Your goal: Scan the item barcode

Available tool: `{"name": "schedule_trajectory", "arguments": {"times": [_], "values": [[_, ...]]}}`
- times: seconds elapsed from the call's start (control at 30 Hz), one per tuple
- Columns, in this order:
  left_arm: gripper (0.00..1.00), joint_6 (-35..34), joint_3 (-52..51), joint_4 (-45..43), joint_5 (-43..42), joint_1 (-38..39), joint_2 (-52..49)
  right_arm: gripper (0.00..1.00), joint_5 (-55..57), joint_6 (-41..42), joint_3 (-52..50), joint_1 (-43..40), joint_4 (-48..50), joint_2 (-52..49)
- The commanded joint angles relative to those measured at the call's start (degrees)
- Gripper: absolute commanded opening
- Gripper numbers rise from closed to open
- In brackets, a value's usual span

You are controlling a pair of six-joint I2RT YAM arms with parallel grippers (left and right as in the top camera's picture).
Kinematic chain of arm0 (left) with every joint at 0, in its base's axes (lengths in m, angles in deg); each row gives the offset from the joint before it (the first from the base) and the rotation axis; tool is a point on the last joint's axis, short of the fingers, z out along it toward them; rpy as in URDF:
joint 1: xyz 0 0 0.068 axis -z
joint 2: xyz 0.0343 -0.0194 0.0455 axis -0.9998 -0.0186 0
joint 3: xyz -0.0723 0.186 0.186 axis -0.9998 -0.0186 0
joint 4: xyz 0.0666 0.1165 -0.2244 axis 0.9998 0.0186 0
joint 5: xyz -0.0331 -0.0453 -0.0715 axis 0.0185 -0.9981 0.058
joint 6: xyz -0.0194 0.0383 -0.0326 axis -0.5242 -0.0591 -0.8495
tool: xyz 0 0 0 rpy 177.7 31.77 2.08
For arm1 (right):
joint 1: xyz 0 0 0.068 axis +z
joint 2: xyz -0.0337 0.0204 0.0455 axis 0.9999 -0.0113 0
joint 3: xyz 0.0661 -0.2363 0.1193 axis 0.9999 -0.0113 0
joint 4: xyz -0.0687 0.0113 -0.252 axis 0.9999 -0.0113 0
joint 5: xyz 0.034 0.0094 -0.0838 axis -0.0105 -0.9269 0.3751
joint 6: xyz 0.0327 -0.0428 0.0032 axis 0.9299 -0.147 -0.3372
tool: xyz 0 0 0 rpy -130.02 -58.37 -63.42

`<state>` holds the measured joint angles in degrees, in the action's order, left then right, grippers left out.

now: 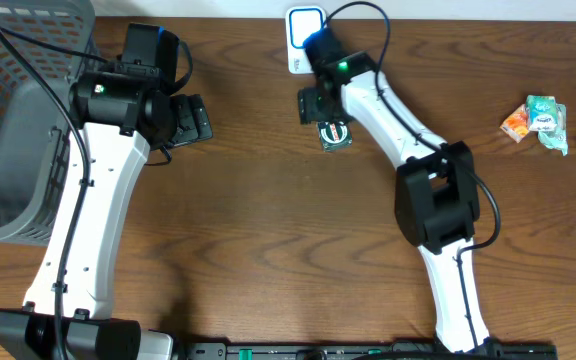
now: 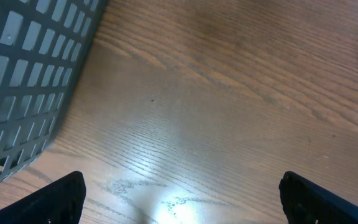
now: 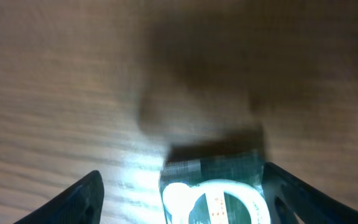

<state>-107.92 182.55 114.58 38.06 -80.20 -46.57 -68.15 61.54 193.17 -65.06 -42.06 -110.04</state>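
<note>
The left pincer [image 1: 186, 119] hangs spread and empty beside the grey basket [image 1: 8, 120]. Further right, the dark green packet [image 1: 335, 134] lies flat on the wooden surface [image 1: 248, 220], printed face up. Its long axis seems to run out between the right pincer's [image 3: 182, 196] fingers (the wrist view cuts off its near end). That pincer is spread astride it, gripping nothing. The packet sits nearer one finger, so closing now would likely shove it sideways.
</note>
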Motion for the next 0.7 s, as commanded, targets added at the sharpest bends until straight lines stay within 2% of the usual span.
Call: {"name": "schedule_trajectory", "arguments": {"times": [0.0, 0.07, 0.13, 0.17, 0.2, 0.23, 0.4, 0.53, 0.67], "values": [[0.98, 0.6, 0.5, 0.2, 0.7, -0.2, 0.4, 0.71, -8.0, -0.1, 0.1, -0.6, 1.9, -1.1], [0.98, 0.6, 0.5, 0.2, 0.7, -0.2, 0.4, 0.61, -8.0, -0.1, 0.1, -0.3, 3.0, -1.1], [0.98, 0.6, 0.5, 0.2, 0.8, -0.2, 0.4, 0.42, -8.0, 0.5, 0.1, 0.4, 4.8, -1.1], [0.98, 0.6, 0.5, 0.2, 0.7, -0.2, 0.4, 0.30, -7.9, 0.5, 0.1, 0.7, 5.1, -1.1], [0.97, 0.6, 0.5, 0.2, 0.7, -0.2, 0.4, 0.22, -7.5, 0.5, 0.1, 0.9, 5.2, -1.1], [0.97, 0.6, 0.5, 0.2, 0.7, -0.2, 0.4, 0.03, -5.3, 0.5, 0.0, 1.3, 5.0, -1.1], [0.98, 0.5, 0.5, 0.2, 0.7, -0.2, 0.4, 0.01, 3.7, 4.3, -3.0, 2.0, 5.2, -1.1], [0.98, 0.6, 0.5, 0.2, 0.7, -0.2, 0.4, 0.01, 3.4, 5.4, -7.7, 1.6, 7.2, -1.1], [0.98, 0.6, 0.5, 0.2, 0.7, -0.2, 0.4, 0.01, 3.4, 5.4, -8.8, 1.1, 4.6, -1.1]]}}
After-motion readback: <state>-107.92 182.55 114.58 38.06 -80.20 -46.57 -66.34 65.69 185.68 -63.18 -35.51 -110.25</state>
